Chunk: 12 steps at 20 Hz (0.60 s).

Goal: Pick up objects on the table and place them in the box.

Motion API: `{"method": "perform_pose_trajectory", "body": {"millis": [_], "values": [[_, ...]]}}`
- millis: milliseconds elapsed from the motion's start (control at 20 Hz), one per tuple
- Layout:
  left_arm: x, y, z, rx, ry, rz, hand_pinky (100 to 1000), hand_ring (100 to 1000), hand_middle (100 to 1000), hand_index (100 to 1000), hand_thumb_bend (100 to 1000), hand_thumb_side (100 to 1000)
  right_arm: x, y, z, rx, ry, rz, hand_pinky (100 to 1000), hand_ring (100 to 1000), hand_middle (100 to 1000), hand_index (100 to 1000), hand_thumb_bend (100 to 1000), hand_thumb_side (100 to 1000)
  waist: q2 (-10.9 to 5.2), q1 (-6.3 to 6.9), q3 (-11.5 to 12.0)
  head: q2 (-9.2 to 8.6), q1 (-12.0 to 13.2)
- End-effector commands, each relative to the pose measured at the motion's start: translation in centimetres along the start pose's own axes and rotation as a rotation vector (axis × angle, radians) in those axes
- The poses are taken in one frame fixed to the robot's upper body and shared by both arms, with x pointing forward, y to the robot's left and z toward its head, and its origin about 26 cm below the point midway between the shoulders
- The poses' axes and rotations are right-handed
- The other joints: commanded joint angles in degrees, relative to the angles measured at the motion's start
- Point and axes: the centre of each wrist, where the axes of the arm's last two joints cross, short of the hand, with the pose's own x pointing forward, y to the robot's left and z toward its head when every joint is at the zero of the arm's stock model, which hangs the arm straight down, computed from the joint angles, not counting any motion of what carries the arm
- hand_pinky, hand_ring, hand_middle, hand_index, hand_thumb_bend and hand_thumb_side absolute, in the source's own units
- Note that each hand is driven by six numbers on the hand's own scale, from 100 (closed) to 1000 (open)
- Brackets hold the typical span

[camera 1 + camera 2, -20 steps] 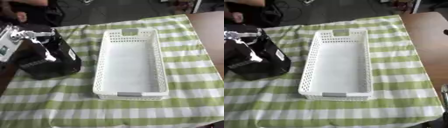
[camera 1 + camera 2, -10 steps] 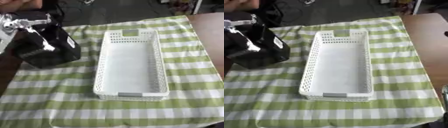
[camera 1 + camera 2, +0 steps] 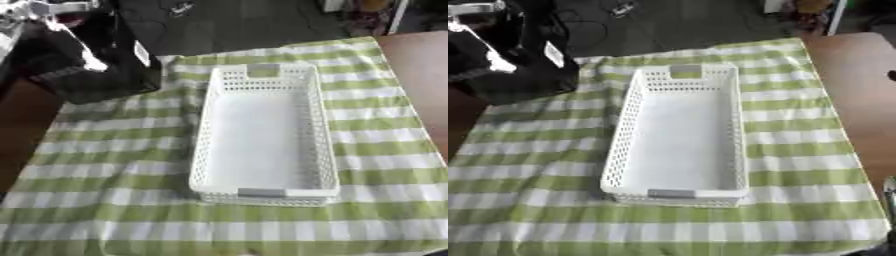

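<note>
A black bag (image 3: 105,65) hangs at upper left, the left hand (image 3: 61,20) curled round it, beside the white basket (image 3: 262,130).

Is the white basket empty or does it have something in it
Empty. The white basket shows only its bare floor; the black object is outside it, at the left hand.

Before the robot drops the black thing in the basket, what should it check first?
1. Black object held by the left hand: ok, it is up off the cloth.
2. White basket empty: ok, nothing lies inside.
3. Black object over the basket: not ok, it hangs off to the basket's left.
4. Basket flat on the checked cloth: ok.
5. Right hand out of the way: cannot tell, only a sliver shows at the lower right edge of the right eye view.
</note>
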Motion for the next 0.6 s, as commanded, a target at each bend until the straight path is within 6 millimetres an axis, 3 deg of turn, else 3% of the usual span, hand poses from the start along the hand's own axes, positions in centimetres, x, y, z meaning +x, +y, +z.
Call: {"method": "perform_pose_trajectory", "body": {"millis": [50,400,450,500,600], "values": [[0.5,3.4,0.9,0.06,-0.01,-0.054,100,125,288,353,208,302,0.3,-0.4,-0.3,-0.004,-0.018,0.01,755,823,853,966,100,699,-0.97,-0.13,0.2,-0.78,-0.5],[5.1,7.5,-1.5,0.144,-0.19,-0.09,100,124,288,351,203,307,0.0,-0.3,-0.1,0.0,-0.007,0.004,755,824,854,967,100,696,-1.37,-0.17,0.1,-1.02,0.0],[5.8,8.0,-1.7,0.156,-0.218,-0.095,100,124,289,351,194,364,0.0,-0.3,0.0,0.0,-0.006,0.004,756,824,854,967,100,696,-1.38,-0.18,0.0,-1.02,0.0],[6.5,8.5,-2.0,0.167,-0.244,-0.1,100,124,289,351,201,309,0.0,-0.3,0.0,0.0,-0.005,0.003,756,824,854,968,100,696,-1.39,-0.18,0.0,-1.01,0.1],[7.8,9.5,-2.3,0.19,-0.293,-0.108,100,124,289,351,200,310,0.0,-0.3,0.0,0.0,-0.004,0.0,756,824,854,968,100,695,-1.39,-0.2,-0.1,-1.02,0.3]]}}
